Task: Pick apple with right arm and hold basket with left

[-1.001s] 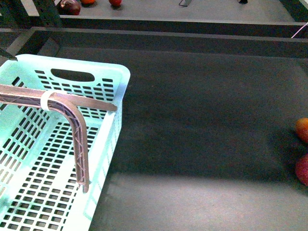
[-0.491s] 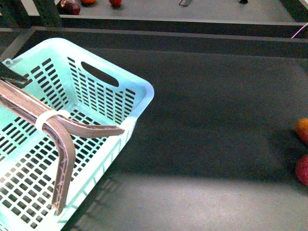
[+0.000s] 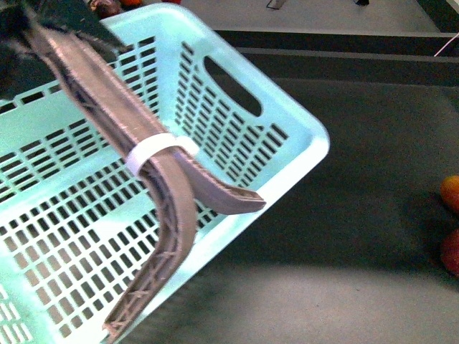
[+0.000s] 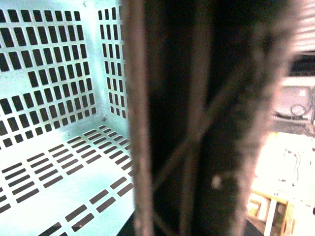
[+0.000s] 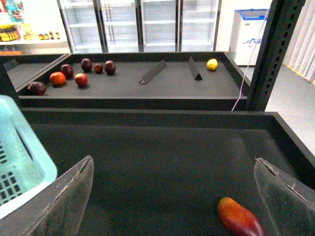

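Observation:
The pale turquoise basket [image 3: 287, 122] hangs tilted and fills the left of the front view. Its brown-grey latticed handle [image 3: 107, 93] carries a whitish band [image 3: 161, 147]. My left gripper [image 3: 29, 32] is shut on the handle's upper end at the top left corner. In the left wrist view the blurred handle [image 4: 192, 123] blocks the middle, with the slotted basket floor [image 4: 59, 162] beside it. A sliver of deep-red fruit, the apple [image 3: 452, 252] as far as I can tell, lies at the right edge. My right gripper [image 5: 177, 206] is open above the dark mat, holding nothing.
An orange fruit [image 3: 451, 193] lies just behind the apple. An elongated orange-red fruit [image 5: 239, 219] rests near one right finger [image 5: 285, 196]. A rear shelf holds several dark red fruits [image 5: 81, 78] and a yellow one [image 5: 212, 64]. A black post [image 5: 268, 54] stands at the right.
The basket has risen and swung right toward the camera, tilting more steeply. Its handle now crosses the upper left. The fruits at the right edge have not moved.

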Robot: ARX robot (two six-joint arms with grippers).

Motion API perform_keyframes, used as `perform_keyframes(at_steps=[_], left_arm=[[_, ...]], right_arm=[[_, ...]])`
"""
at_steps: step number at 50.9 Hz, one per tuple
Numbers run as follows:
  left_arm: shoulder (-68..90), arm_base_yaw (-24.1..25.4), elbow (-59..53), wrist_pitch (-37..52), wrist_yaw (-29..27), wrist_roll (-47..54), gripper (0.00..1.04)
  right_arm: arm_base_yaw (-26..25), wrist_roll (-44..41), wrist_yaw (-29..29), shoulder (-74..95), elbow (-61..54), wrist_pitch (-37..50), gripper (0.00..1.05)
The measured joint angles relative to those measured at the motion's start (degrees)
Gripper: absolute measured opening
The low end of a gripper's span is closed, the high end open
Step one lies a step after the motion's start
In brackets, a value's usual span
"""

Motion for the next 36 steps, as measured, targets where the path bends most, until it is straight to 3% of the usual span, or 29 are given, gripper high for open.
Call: perform_keyframes(at_steps=[15,36], left_arm=[[-0.02,-9.99,4.50,-0.07,1.86,1.68,0.06],[-1.27,-10.78,5.49,-1.09,1.42,3.28,0.06]], right_arm=[[0.00,0.00,0.00,0.00,0.00,0.00,0.96],[0.00,0.00,0.02,0.00,0.00,0.00,0.96]])
